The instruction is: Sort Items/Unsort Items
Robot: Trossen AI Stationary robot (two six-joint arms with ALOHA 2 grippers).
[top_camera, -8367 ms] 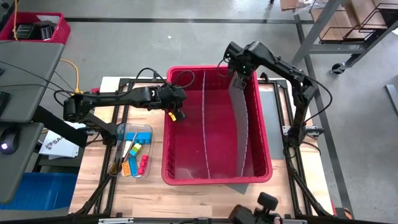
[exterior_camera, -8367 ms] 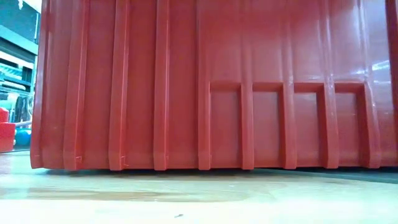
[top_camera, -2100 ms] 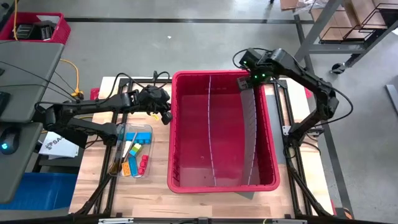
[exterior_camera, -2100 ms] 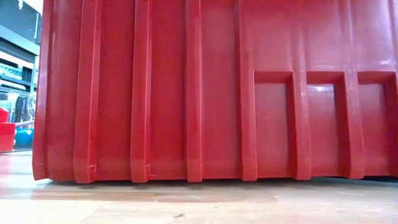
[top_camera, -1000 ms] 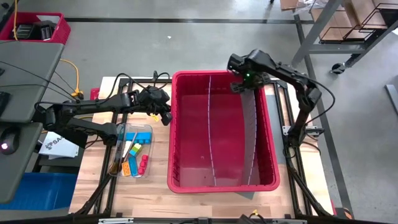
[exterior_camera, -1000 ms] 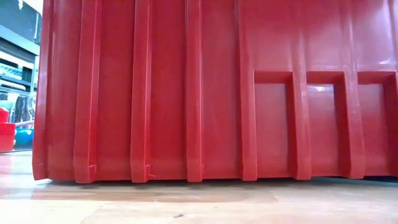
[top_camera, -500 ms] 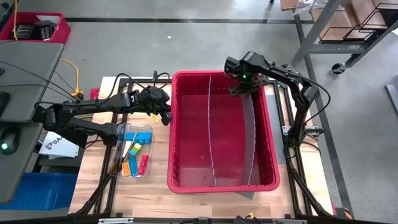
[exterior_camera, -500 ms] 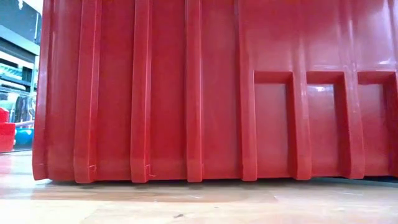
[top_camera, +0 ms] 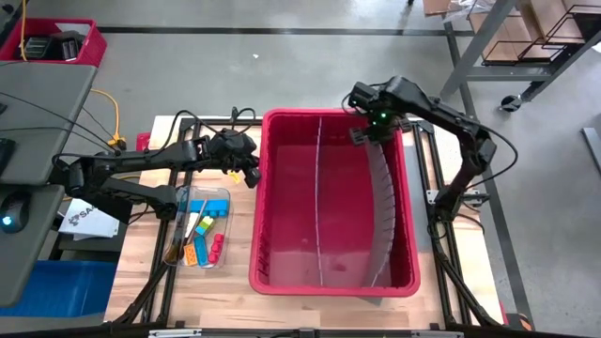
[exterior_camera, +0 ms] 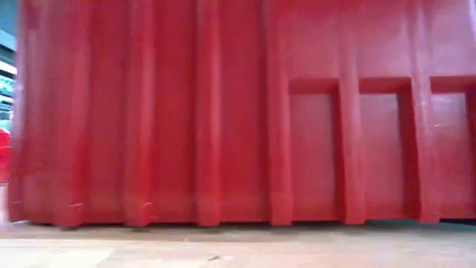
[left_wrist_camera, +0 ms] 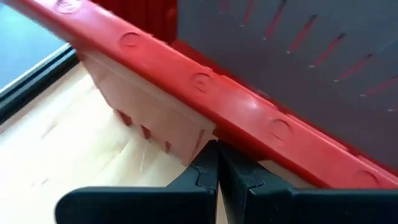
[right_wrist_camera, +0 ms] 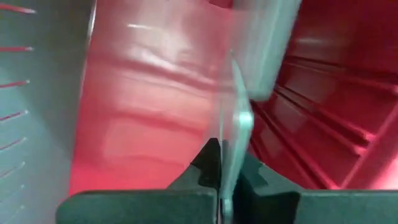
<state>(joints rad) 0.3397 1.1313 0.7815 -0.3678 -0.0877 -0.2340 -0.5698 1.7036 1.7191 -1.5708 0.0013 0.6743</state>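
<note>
The large red bin (top_camera: 333, 282) stands on the wooden table and fills the low view (exterior_camera: 238, 112). In it stand a thin grey divider (top_camera: 319, 197) and a bowed grey divider sheet (top_camera: 383, 207). My right gripper (top_camera: 369, 130) is shut on the grey divider's far end, over the bin's far right corner. My left gripper (top_camera: 250, 176) is shut beside the bin's left wall, its tips just under the rim (left_wrist_camera: 205, 81). The items, small coloured blocks and dark sticks, lie in a clear tray (top_camera: 202, 225) left of the bin. My right gripper pinches the grey divider's upper edge (right_wrist_camera: 235, 118) at its far end between its two fingers, one finger on each face of the sheet. The sheet stands on edge in the bin and bows along its length. My left gripper's shut tips (left_wrist_camera: 216, 163) sit at the bin rim's underside; whether they touch it I cannot tell.
Black frame rails (top_camera: 178, 188) run along both table sides. A white paper (top_camera: 84, 218) lies at the table's left edge. A grey desk with a mouse (top_camera: 7, 222) stands left of the table, and shelving stands at the far right.
My right gripper has gone a little toward the table's near edge with the grey divider's far end, and the sheet has bowed more. The red bin has slid slightly toward the table's near and left edges.
</note>
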